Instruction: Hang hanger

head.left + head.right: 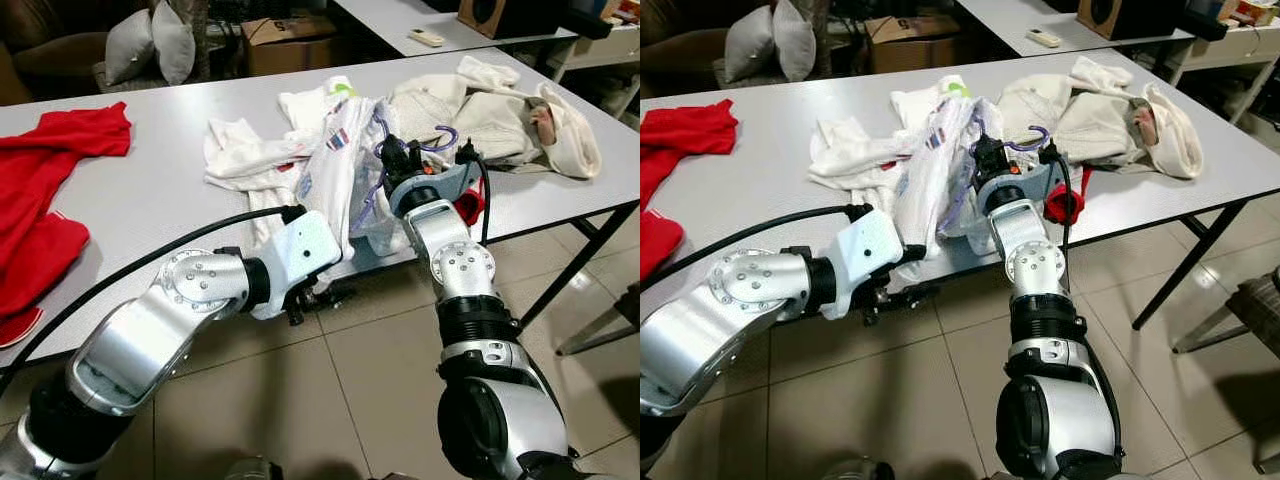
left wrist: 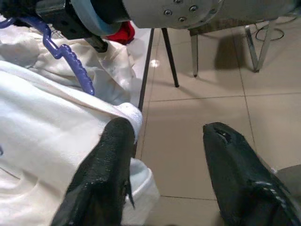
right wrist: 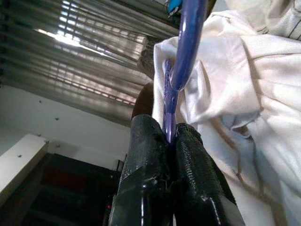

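Note:
My right gripper [image 3: 170, 129] is shut on the stem of a purple hanger [image 3: 188, 42], just below its hook [image 1: 445, 138]. It holds the hanger a little above the front of the grey table [image 1: 150, 190]. A white shirt [image 1: 335, 170] with a small flag print hangs on the hanger and spills over the table edge. My left gripper [image 2: 164, 132] is open, below the table edge beside the shirt's hem [image 2: 56, 141]. One of its fingers [image 2: 113, 160] lies against the cloth, with tiled floor showing between the two.
A red garment [image 1: 50, 180] lies at the table's left end and a cream heap of clothes [image 1: 500, 110] at its right. More white cloth [image 1: 235, 150] sits behind the shirt. Black table legs [image 1: 575, 250] and a chair frame [image 1: 600, 320] stand to the right. A cardboard box [image 1: 285, 45] and pillows [image 1: 150, 45] lie beyond.

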Tool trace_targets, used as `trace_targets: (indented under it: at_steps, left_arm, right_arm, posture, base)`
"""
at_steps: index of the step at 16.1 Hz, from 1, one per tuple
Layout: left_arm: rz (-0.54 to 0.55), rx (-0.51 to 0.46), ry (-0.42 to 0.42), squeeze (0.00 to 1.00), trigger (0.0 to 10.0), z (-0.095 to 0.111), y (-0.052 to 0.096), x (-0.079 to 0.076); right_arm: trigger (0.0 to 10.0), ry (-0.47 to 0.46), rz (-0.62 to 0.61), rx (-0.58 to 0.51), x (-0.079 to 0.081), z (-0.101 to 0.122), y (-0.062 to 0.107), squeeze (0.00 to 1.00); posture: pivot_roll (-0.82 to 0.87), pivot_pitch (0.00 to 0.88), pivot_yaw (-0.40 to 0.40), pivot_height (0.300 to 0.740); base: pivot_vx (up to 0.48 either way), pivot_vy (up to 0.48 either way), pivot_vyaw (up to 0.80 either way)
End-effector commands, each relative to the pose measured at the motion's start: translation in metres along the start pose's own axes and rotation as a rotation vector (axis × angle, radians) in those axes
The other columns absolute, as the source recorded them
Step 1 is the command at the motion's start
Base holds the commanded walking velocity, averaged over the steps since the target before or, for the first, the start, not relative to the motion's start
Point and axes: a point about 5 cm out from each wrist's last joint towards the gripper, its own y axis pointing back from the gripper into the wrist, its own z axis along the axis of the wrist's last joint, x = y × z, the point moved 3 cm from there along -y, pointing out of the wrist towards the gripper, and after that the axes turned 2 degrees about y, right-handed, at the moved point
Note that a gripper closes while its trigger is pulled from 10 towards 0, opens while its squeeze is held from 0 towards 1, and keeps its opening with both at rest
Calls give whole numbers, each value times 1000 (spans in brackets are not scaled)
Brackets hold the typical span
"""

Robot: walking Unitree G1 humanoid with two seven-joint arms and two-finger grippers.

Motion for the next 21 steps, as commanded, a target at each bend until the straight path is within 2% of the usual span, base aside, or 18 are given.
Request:
trace_targets:
  at_steps: [1,2,4,5,6,8,9,10,11,12,13,14,15,17,19,20,21]
  left_arm:
    - [-13,-11,13,561,10000,1,8,-4]
    - [-14,3,5,176,10000,0,13,-6]
    - [-4,12,-10,176,10000,0,14,-4]
    - [17,24,-35,0,10000,0,16,-2]
    - [48,15,-38,0,10000,3,21,4]
    - [73,-50,54,0,10000,8,30,10]
    - [115,-110,140,0,10000,9,37,19]
    - [144,-140,184,0,10000,8,43,25]
    - [235,-184,254,0,10000,2,54,41]
    - [267,-193,270,0,10000,-1,58,46]
    - [391,-216,305,0,10000,-9,69,60]
    - [563,-180,362,0,10000,-27,83,74]
    - [666,-161,419,0,10000,-38,93,77]
    - [690,-149,448,0,10000,-44,94,72]
    - [672,-122,466,0,10000,-51,84,59]
    - [655,-115,486,0,10000,-55,72,49]
    - [662,-119,507,0,10000,-56,67,44]
  right_arm:
    - [10000,26,39,-7,11,-2,0,0]
    - [10000,67,31,-10,9,1,0,0]
    - [10000,81,32,-12,9,1,0,0]
    - [10000,95,34,-17,9,2,0,0]
    - [10000,108,34,-29,9,4,1,0]
    - [10000,109,40,-44,8,7,4,0]
    - [10000,110,65,-46,12,10,6,0]
    - [10000,136,83,-43,14,11,8,0]
    - [10000,186,128,-38,20,14,13,0]
    - [10000,196,142,-38,23,15,15,0]
    - [10000,228,170,-6,27,14,22,0]
    - [10000,352,278,35,44,14,40,0]
    - [10000,456,373,51,61,16,59,0]
    - [10000,501,424,45,74,21,73,0]
    - [10000,554,465,49,84,29,90,0]
    - [10000,650,483,95,85,27,104,0]
    - [10000,707,487,138,83,23,116,0]
  posture:
    - [73,45,-4,740]
    - [75,46,-3,740]
    - [75,46,-3,740]
    - [78,46,-3,740]
    - [79,45,-1,740]
    - [81,44,5,740]
    - [80,42,5,740]
    - [79,40,7,740]
    - [78,36,4,740]
    - [78,36,4,740]
    - [78,32,3,740]
    - [72,28,3,740]
    - [69,27,6,740]
    - [67,30,3,740]
    - [60,38,-3,740]
    - [51,46,-6,740]
    - [49,51,-7,740]
  base:
    - [0,0,0]
    - [0,0,0]
    - [0,0,0]
    - [0,0,0]
    - [0,0,0]
    - [0,0,0]
    - [0,0,0]
    - [0,0,0]
    - [0,0,0]
    - [0,0,0]
    - [0,0,0]
    - [0,0,0]
    - [0,0,800]
    - [0,0,800]
    - [0,0,800]
    - [0,0,800]
    - [0,0,800]
